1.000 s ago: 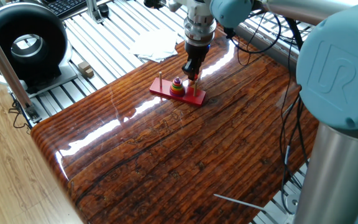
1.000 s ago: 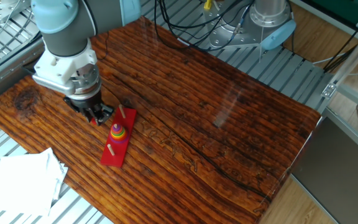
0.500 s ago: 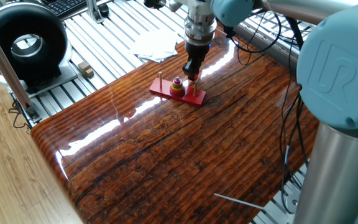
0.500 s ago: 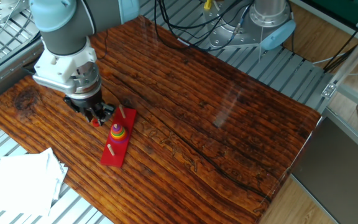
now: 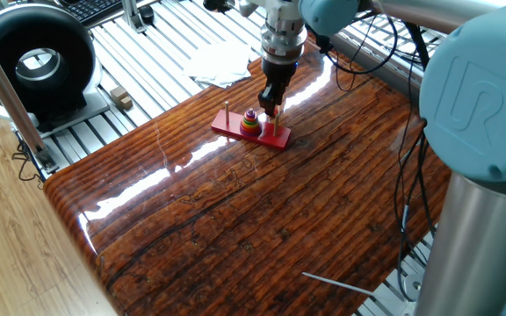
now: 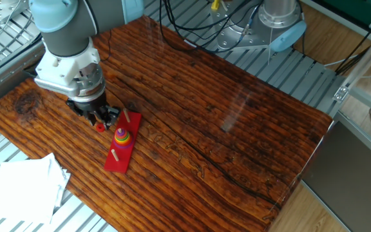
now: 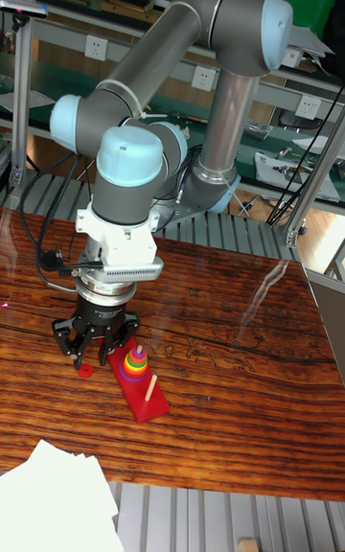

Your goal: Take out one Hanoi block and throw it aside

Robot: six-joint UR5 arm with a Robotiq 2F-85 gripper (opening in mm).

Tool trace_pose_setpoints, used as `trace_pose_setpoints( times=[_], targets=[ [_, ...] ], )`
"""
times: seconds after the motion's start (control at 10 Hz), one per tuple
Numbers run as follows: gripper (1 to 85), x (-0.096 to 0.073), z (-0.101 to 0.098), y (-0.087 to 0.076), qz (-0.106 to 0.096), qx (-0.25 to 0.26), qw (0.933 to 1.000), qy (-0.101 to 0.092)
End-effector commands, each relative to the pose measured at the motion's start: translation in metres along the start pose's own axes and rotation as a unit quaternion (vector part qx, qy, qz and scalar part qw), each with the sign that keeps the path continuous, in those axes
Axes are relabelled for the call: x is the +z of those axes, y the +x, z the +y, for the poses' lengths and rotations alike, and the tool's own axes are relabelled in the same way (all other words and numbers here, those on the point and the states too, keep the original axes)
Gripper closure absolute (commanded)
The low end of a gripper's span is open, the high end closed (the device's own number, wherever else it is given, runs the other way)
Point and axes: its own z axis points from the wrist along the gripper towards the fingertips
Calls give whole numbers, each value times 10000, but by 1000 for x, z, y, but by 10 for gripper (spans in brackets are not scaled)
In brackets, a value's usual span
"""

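A large "UR" logo in raised letters shows on the pale blue joint cap of the robot arm [image 5: 477, 96] at the right of one fixed view; no other writing is legible.

The arm is grey metal tubing with glossy pale blue plastic caps. Its black gripper [image 6: 98, 117] points straight down over a glossy, dark reddish-brown wooden table [image 6: 237, 122] with strong grain and bright reflections. In the other fixed view and the tall fixed view the gripper's fingers stand spread apart and hold nothing.

The Hanoi block [image 6: 99, 127], a tiny round red ring, lies on the wood directly below the gripper's tips, just beside the red base [image 6: 122, 154] at about its ten o'clock in the other fixed view. Whether the fingertips touch the ring cannot be told. In the tall fixed view the same ring [image 7: 85, 369] sits at nine o'clock from the base.

The base is a flat red rectangle with thin pale wooden pegs. On its middle peg sits a small stack of coloured discs [image 6: 122, 136], wider at the bottom and narrowing upward, with green, yellow and red bands.

A loose pile of white sheets of paper [image 6: 24, 183] lies off the table's edge on ribbed aluminium decking [image 5: 148, 61]. A round black device [image 5: 35, 61] with a silver centre sits at ten o'clock in one fixed view.
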Motion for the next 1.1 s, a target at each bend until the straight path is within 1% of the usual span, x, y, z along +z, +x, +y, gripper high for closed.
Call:
trace_pose_setpoints(
  times=[0.0,0.2,0.3,0.4,0.5,0.6,0.7,0.8,0.9,1.0],
  targets=[
    [450,-8,2,2,6,32,10000,-83],
    [453,-17,3,5,28,93,9999,-91],
    [470,-23,4,4,33,147,9999,-77],
    [530,-29,4,0,51,283,9996,-26],
    [593,-38,3,-3,84,471,9988,77],
    [650,-45,6,-6,86,593,9982,93],
    [697,-54,10,-10,62,722,9973,101],
    [727,-63,15,-15,1,974,9952,102],
    [763,-73,29,-20,-59,1237,9923,5],
    [790,-78,38,-23,-101,1382,9903,-2]
  ],
)
